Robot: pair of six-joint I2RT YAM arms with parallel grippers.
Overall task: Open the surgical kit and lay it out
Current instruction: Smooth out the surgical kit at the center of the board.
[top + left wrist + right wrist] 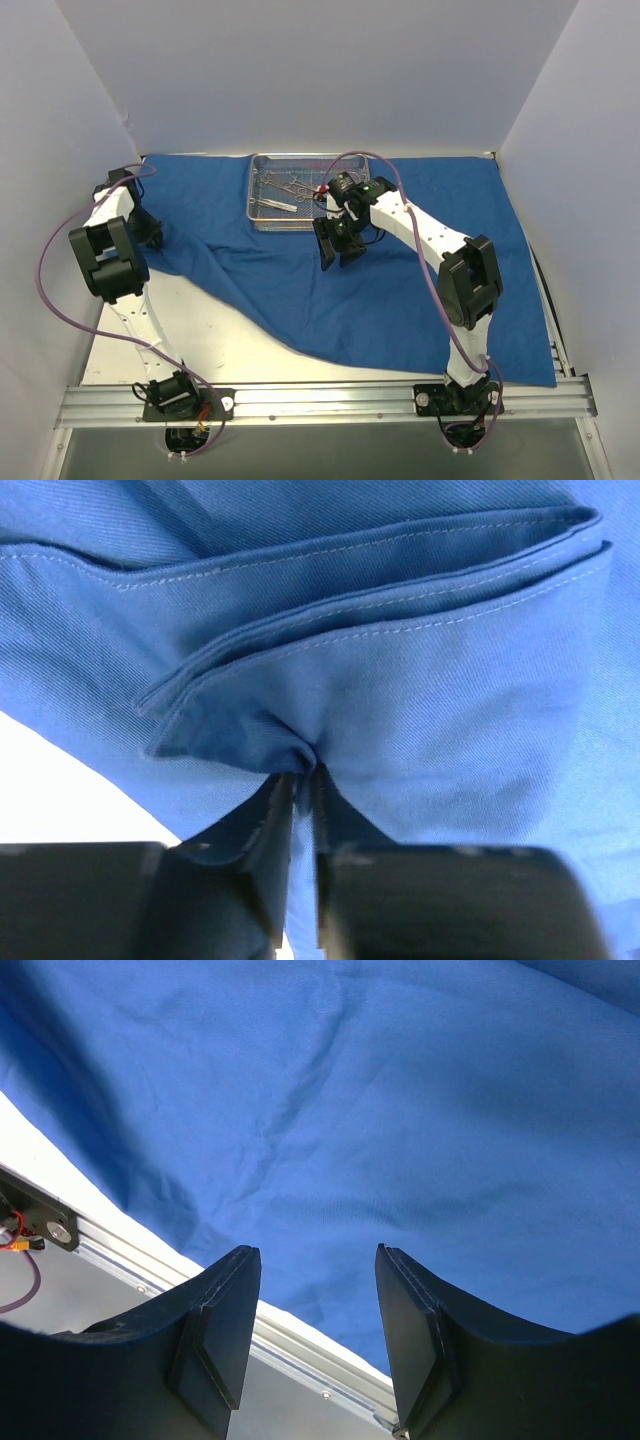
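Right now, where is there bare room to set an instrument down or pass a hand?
Bare white tabletop lies near left, between the left arm and the slanting edge of the blue cloth. Flat open cloth lies right of the right arm. It is crowded around the mesh tray, with the right arm just in front.

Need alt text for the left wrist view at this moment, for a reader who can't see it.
The left gripper pinches a small pucker of the blue cloth wrap between its dark fingers. Beyond the pinch, stitched hems of the cloth lie stacked in folds; white table shows at left.
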